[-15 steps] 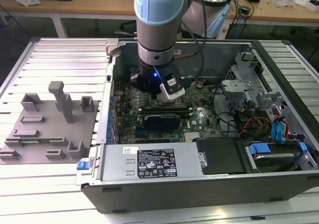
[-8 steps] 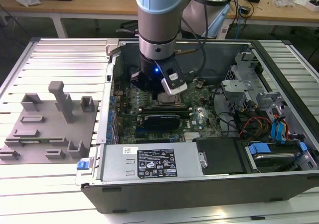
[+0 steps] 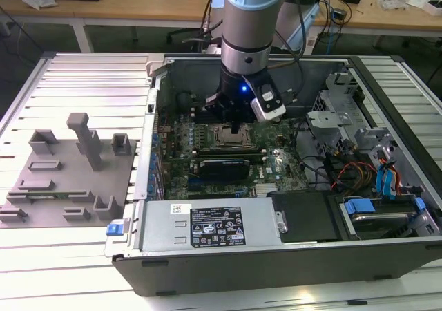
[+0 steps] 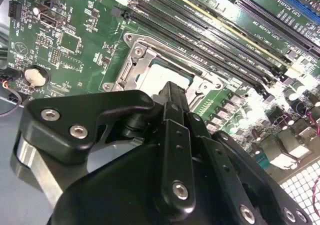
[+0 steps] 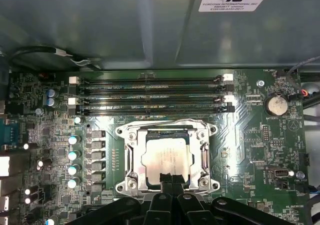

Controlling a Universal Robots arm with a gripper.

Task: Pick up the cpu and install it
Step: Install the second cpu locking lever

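The cpu [image 5: 165,157], a small square chip with a silvery-white top, lies flat inside the metal socket frame [image 5: 131,155] on the green motherboard [image 5: 250,150]. My gripper [image 5: 170,177] hangs just above the chip's near edge, fingers pressed together and holding nothing. In the second wrist view the black fingers [image 4: 170,92] hide part of the cpu [image 4: 162,77]. From the exterior view the gripper [image 3: 237,126] reaches down into the open computer case over the cpu [image 3: 230,137].
Long memory slots [image 5: 150,92] run beside the socket. A grey fixture plate [image 3: 65,180] with blocks lies at the exterior view's left. The power supply [image 3: 214,224], drive cage [image 3: 338,110] and coloured cables [image 3: 352,166] crowd the case.
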